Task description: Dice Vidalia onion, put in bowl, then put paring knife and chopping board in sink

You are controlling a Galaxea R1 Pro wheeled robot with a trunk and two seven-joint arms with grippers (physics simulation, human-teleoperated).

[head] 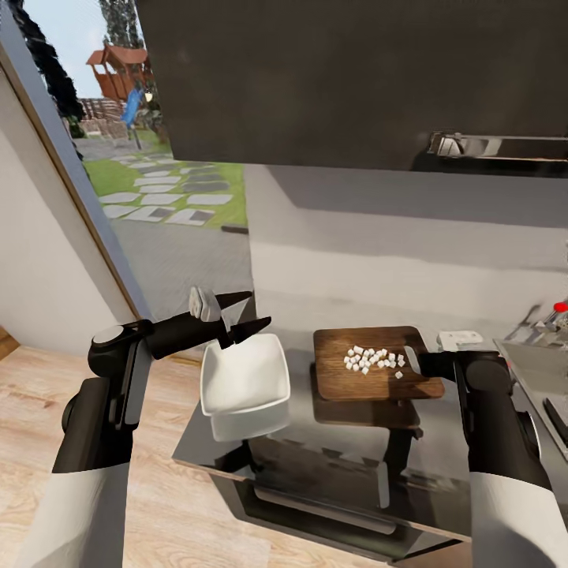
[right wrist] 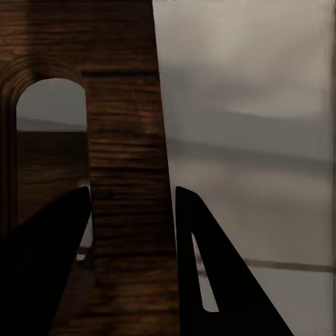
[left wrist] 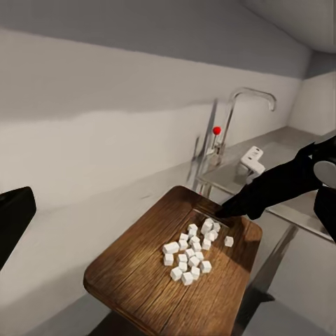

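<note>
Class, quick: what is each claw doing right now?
Left claw: open, empty, above the bowl.
Right claw: closed on the chopping board at its handle end.

Layout: board lifted over countertop, bowl to its left, sink at right.

My right gripper [head: 413, 360] is clamping the chopping board [head: 371, 364] at its right end, fingers straddling the strip beside the slot handle; the board is hanging above the countertop [head: 331, 465]. The diced onion [head: 372, 360] is sitting on the board, toward its right half. The bowl [head: 243, 377] is resting just left of the board. My left gripper [head: 237, 317] is hovering over the bowl's back-left rim. The sink [head: 532, 371] is lying right of the board, tap [left wrist: 241, 112] behind it.
</note>
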